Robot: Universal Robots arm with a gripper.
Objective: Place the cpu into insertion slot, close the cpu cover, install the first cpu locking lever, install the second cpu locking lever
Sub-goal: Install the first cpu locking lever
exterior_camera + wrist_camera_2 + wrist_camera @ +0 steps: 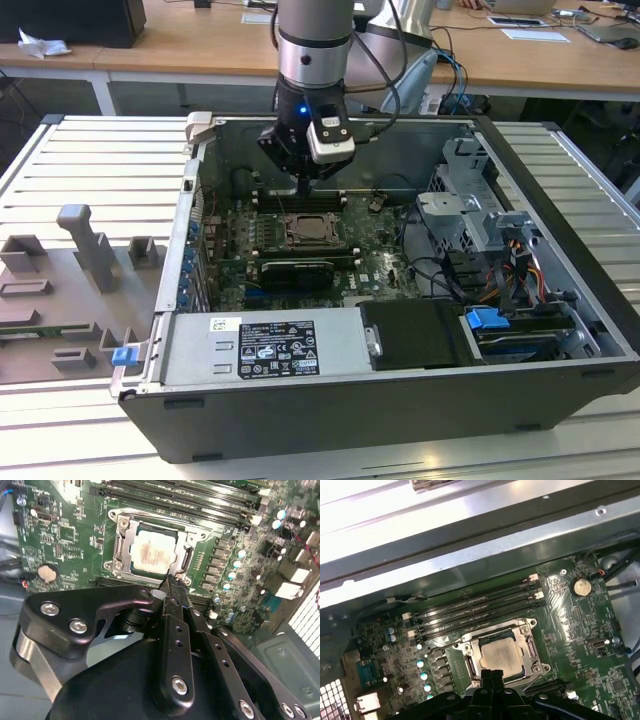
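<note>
The pale cpu [155,552] lies flat inside the insertion slot [116,569] on the green board, also seen as cpu [502,655] and cpu [305,231]. The silvery cpu cover [126,535] lies down around the chip as a frame, with the chip showing through its window. My gripper [172,583] hangs just above the socket's edge, fingers pressed together with nothing between them; the same gripper [490,674] shows at the socket's rim and as gripper [304,186] in the exterior view. A thin wire lever [165,522] runs along the socket's side by the memory slots.
Long black memory slots [475,607] run beside the socket. The open computer case wall [330,135] stands right behind the arm. A drive cage with cables [490,250] is at the exterior view's right, the power supply [270,345] in front, and grey fixtures [90,250] lie outside on the left.
</note>
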